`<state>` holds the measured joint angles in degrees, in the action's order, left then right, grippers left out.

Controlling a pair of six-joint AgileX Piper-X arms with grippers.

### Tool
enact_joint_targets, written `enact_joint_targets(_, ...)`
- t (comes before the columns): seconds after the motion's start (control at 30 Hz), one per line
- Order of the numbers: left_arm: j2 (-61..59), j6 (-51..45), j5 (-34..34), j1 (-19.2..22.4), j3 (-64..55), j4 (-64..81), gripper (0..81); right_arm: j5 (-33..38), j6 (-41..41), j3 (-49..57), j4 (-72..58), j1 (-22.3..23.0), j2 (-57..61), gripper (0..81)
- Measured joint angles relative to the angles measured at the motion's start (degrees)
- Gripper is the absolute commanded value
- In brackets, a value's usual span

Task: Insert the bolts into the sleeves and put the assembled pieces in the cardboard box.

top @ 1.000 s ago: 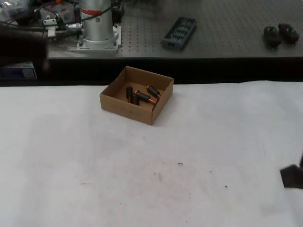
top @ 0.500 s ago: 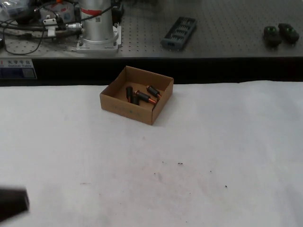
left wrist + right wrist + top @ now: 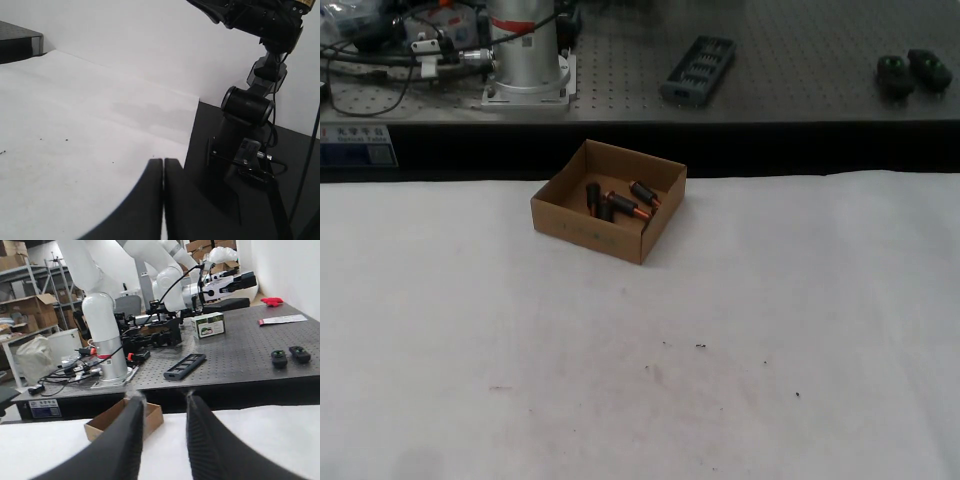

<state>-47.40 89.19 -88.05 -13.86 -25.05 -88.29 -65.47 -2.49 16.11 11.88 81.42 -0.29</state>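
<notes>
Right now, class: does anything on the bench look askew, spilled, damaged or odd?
The cardboard box sits at an angle to the edge of the white sheet, assembled pieces jumbled inside. A few dark specks dot the sheet. Nothing looks spilled or damaged.

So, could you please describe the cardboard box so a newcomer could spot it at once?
A white sheet covers the near bench, in front of a dark perforated table. Near the sheet's far edge, slightly left of centre, sits the cardboard box. It alone is brown and open-topped, with small black-and-orange pieces inside.
</notes>
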Motion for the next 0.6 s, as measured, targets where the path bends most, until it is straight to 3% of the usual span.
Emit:
enact_joint_targets(0.27, 0.0, -0.69, 0.0, 0.0, -0.01, 1.31, 0.6, -1.24, 5.13, 0.0, 2.45, -1.72, 0.0, 22.9)
enact_joint_targets(0.6, 0.0, -1.77, -0.23, 0.0, -0.01, 1.4, 0.6, -1.69, 5.92, 0.0, 13.11, -2.02, 0.0, 22.9)
